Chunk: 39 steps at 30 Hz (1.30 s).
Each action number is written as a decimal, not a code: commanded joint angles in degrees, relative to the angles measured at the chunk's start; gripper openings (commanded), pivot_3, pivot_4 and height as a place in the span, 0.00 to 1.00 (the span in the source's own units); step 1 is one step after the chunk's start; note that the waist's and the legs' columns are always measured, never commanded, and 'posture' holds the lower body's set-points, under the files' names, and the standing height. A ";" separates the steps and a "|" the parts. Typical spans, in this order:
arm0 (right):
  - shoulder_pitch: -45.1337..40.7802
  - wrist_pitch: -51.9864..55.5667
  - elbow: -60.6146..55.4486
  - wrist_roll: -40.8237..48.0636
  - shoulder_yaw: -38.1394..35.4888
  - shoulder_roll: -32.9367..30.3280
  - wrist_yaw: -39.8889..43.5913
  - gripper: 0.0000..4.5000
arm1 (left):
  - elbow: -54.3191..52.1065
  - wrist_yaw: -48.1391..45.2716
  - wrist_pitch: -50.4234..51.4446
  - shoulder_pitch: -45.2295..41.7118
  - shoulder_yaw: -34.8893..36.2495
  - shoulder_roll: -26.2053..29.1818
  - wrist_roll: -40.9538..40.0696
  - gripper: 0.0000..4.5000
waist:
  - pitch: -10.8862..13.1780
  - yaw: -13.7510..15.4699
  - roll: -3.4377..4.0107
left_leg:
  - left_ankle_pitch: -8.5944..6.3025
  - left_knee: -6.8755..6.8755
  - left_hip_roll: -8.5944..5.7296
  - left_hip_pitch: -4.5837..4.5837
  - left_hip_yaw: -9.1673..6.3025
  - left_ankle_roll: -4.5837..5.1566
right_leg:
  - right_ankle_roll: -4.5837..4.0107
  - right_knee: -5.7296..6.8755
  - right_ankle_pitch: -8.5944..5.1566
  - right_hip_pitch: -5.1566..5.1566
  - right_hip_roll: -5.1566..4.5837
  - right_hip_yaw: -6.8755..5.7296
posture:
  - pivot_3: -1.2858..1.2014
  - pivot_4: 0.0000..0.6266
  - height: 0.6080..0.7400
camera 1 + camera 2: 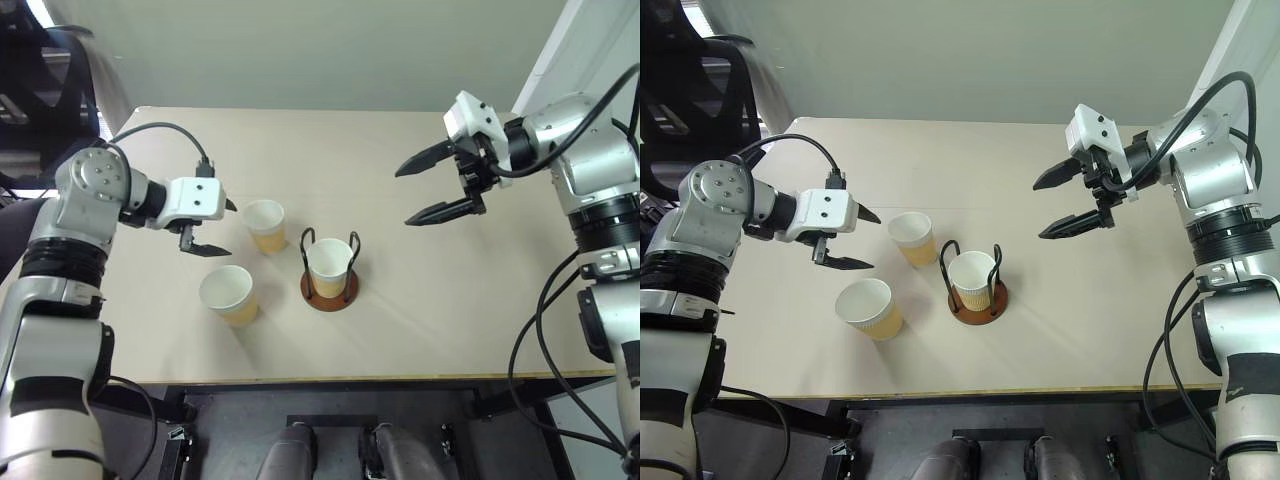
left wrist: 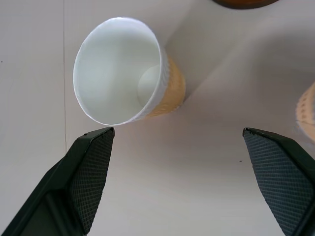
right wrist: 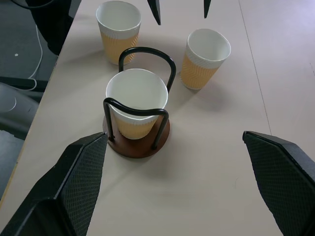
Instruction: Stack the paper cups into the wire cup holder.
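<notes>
Three paper cups sit on the table: one cup already seated in the wire cup holder, a far loose cup just left of it, a near loose cup further left. Your left gripper hovers above the two loose cups, fingers spread and empty; your right gripper, also spread and empty, hangs well right. Light, thin-walled and likely easy to crush, each cup wants a gentle pinch across the wall below its rim.

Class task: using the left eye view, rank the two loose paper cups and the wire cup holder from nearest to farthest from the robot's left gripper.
From the left gripper:
1. Far loose cup, just beside its fingertips.
2. Near loose cup, toward the table's front edge.
3. Wire cup holder, farther right, holding a cup.
</notes>
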 commanded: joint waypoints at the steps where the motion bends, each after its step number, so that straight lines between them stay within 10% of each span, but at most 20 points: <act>1: -1.90 -0.80 -1.12 0.76 -0.63 -1.00 0.22 0.99 | 2.51 2.84 -3.60 -2.34 0.09 -0.62 1.23 1.00 | 0.00 -0.01 0.00 | 0.00 0.00 0.00 0.00 0.00 0.00 | 0.00 0.01 0.00 0.00 0.00 0.00 | 0.52 0.24 1.00; 39: -1.22 -2.99 -1.80 2.23 -0.67 -1.30 0.22 0.99 | 10.99 7.58 -12.89 -4.99 -1.33 -6.50 4.30 1.00 | 0.00 0.14 0.00 | 0.05 0.04 -0.02 -0.01 0.02 0.07 | 0.16 0.01 0.10 0.03 0.00 0.00 | 0.52 0.24 1.00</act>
